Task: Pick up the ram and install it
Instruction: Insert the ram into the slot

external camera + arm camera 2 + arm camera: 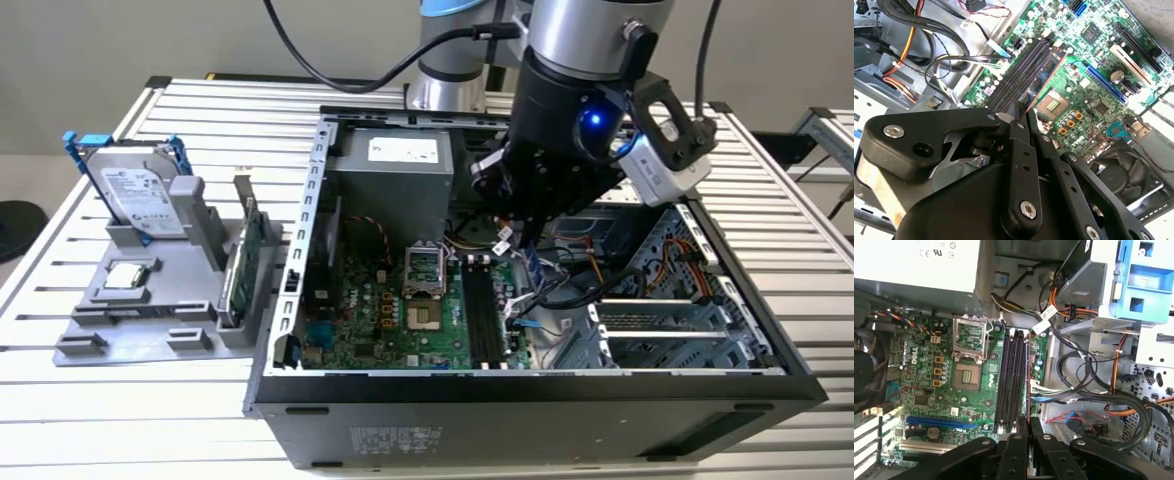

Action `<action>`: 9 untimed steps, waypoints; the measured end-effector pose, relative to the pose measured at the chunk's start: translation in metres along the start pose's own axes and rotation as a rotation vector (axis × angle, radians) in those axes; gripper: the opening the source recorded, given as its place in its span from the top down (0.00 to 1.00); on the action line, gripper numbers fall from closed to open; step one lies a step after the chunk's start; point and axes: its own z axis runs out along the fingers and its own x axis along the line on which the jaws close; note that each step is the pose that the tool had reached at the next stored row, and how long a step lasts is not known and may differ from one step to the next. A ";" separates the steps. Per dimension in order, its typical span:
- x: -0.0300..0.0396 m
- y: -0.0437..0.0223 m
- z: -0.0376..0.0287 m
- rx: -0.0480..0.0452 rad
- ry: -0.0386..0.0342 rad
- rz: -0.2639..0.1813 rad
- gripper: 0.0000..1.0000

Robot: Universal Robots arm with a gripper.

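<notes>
the tool [1023, 111] hangs low inside the open computer case [307, 200]. its two black fingers [1021, 427] are pressed together on the ram [1046, 72], a thin stick that stands on its edge. in both wrist views the ram runs along the side of the long black slots [1009, 380], just beside them, held in the air above the green board [979, 400]. it does not sit in a slot. near the slots is the square chip socket [967, 376]. a grey power box [390, 175] sits at the back of the case. loose wires [1089, 375] curl on the other side. in the exterior view, a grey rack [134, 300] stands on the table [80, 400] at the exterior view's left, holding a hard drive [134, 195] and a green card [240, 265].
</notes>
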 end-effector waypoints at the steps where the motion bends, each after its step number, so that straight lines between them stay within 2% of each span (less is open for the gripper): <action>1: 0.0000 0.0002 0.0005 0.0001 -0.0003 0.000 1.00; 9: 0.0000 0.0021 0.0045 0.0001 -0.0027 0.000 1.00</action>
